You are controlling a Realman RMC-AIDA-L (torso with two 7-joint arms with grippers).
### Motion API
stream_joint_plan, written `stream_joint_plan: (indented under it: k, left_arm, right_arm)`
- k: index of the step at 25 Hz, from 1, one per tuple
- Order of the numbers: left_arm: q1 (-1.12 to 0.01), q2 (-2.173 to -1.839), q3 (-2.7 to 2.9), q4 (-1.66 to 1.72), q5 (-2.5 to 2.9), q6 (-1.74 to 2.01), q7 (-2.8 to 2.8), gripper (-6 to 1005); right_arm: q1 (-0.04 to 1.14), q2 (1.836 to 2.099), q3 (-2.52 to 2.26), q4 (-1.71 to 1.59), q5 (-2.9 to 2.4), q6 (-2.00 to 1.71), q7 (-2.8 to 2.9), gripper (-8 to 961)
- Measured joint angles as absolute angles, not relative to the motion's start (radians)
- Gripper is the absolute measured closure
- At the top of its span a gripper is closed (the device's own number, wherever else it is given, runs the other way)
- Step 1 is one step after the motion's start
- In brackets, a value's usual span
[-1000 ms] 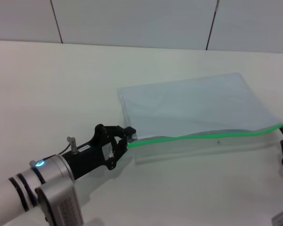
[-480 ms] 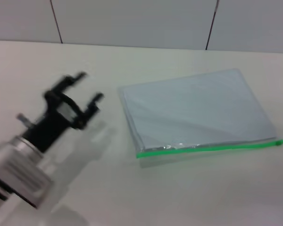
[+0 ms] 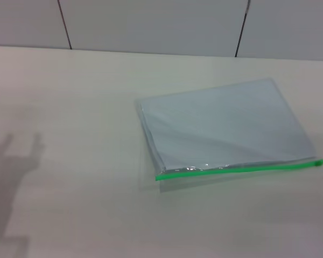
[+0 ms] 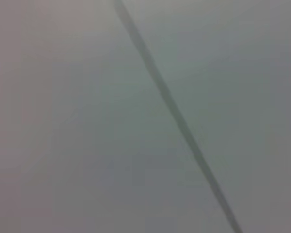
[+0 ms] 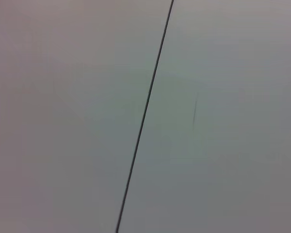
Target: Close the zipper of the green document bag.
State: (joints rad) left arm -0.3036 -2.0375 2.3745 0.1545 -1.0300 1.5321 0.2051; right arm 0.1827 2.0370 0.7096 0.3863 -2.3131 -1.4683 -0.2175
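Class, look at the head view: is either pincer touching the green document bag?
No. The green document bag lies alone on the table, with no pincer at its zipper or anywhere on it.

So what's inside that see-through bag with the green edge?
Pale blue-grey sheets fill the green document bag, visible through the clear plastic. How many, or anything printed on them, can't be made out.

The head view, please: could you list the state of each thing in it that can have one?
green document bag: lying flat on the table, held by neither gripper, pale sheets inside.
zipper: straight along the bag's near long edge; appears closed, slider at its right end.
left gripper: almost wholly out of view at the left edge; only its shadow falls on the table.
right gripper: not in view.
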Motion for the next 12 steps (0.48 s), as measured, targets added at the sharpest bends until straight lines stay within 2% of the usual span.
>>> stream_joint_plan:
  k: [3,12]
  left_arm:
    - [-0.302,-2.037,2.374,0.128,-1.131,1.532,0.105,307]
    - [-0.308,-2.034,2.374,0.065,-1.260,1.519,-0.070,307]
  right_arm:
    - [0.203,2.038,0.710,0.388,-2.310,-1.460,-0.178,188]
    - [0.252,2.040,0.711,0.375,-2.308,-1.414,-0.098,188]
